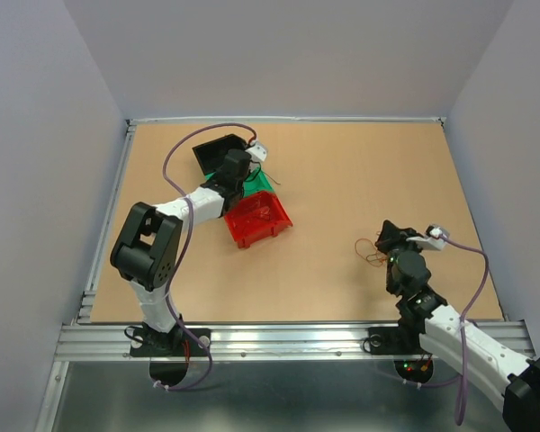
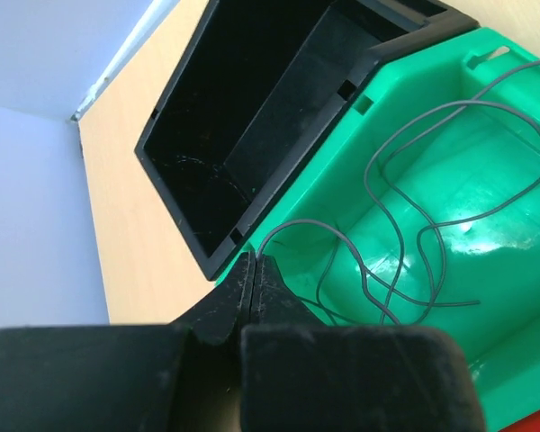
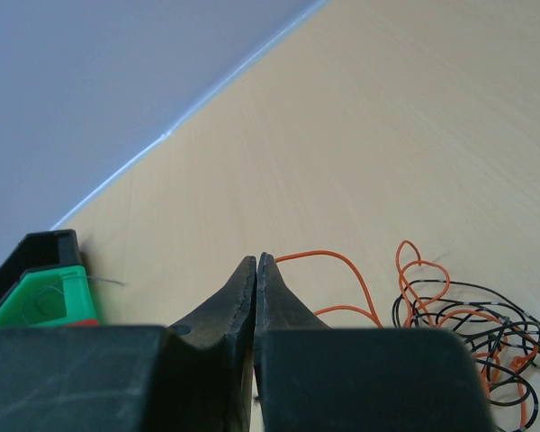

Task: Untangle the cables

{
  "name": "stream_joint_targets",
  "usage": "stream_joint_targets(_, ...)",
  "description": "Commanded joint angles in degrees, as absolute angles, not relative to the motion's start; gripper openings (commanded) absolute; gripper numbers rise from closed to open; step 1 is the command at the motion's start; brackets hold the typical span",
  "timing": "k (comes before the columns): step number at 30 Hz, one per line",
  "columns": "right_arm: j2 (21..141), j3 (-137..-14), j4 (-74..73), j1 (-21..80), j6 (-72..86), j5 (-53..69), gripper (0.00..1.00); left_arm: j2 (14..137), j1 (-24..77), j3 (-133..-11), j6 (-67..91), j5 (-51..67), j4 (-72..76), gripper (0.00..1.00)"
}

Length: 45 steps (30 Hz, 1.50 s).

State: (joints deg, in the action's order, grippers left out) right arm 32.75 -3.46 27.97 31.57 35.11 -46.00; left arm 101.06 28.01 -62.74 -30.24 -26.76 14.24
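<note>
The left claw [image 2: 255, 259] is hovering over the green bin [image 2: 486, 99], fingers pressed together, where a dark cable [image 2: 366, 180] is lying looped. The right claw [image 3: 256, 261] is also pinched closed, hanging beside the orange-and-black cables [image 3: 450, 310] tangled on the table [image 3: 387, 135].

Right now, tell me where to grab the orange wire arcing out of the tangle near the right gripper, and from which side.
Grip the orange wire on its free arc, between the right gripper and the tangle, where it lies alone on the table. Coming from above is probably best, with the shut jaws opened across the strand; further along it weaves into the knot.
</note>
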Motion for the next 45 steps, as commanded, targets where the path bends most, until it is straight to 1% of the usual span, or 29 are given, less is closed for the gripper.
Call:
stream_joint_targets(1,34.62,-3.60,32.34,31.64,33.23,-43.77,0.01,102.82,27.86,-65.56,-30.68,-21.90,11.36,0.00)
stream_joint_targets(4,36.90,-4.39,32.95,31.73,32.61,-42.98,0.01,106.77,27.86,-68.37,-30.41,-18.64,7.05,0.00)
stream_joint_targets(7,39.71,-5.44,34.27,31.64,30.69,-38.78,0.01,110.72,27.86,-71.88,-30.15,-17.84,3.53,0.00)
stream_joint_targets(14,45.43,-7.38,37.18,31.64,26.28,-29.20,0.01,112.94,25.67,-75.67,-28.74,-11.08,-2.37,0.01)
stream_joint_targets(18,47.20,-8.09,37.70,31.64,25.05,-26.37,0.01,110.75,23.56,-75.94,-27.07,-5.64,-2.90,0.12)
stream_joint_targets(19,47.37,-8.09,37.97,31.73,25.05,-25.93,0.01,109.18,23.21,-75.76,-26.72,-4.67,-2.73,0.18)
stream_joint_targets(22,47.29,-7.91,38.32,31.64,24.87,-25.66,0.01,105.66,21.54,-74.62,-26.19,-0.27,-2.29,0.25)
stream_joint_targets(24,46.76,-7.65,38.23,31.64,24.79,-25.66,0.01,104.16,20.92,-73.92,-26.37,4.72,-2.37,0.27)
stream_joint_targets(27,46.41,-7.47,38.32,31.64,24.70,-25.40,0.01,102.83,20.30,-74.18,-27.33,6.67,-4.30,0.27)
stream_joint_targets(30,46.32,-7.56,38.32,31.64,24.70,-25.23,0.01,102.74,20.13,-74.71,-27.95,9.30,-5.97,0.31)
stream_joint_targets(37,47.63,-8.17,38.41,31.73,24.35,-24.35,0.02,103.10,18.99,-76.29,-28.04,10.90,-8.44,0.36)
stream_joint_targets(40,48.08,-8.26,39.20,31.73,22.78,-20.76,0.02,101.61,18.19,-76.11,-27.34,11.60,-7.83,0.42)
stream_joint_targets(43,48.08,-7.82,42.34,31.64,19.79,-11.01,0.02,98.37,18.02,-74.19,-27.16,10.72,-5.37,0.49)
stream_joint_targets(44,47.99,-7.21,43.32,31.64,19.17,-5.85,0.02,97.39,18.02,-72.70,-27.16,10.72,-4.67,0.52)
stream_joint_targets(45,47.81,-6.95,44.37,31.64,18.99,-3.71,0.02,96.43,18.02,-71.99,-27.16,10.98,-4.05,0.53)
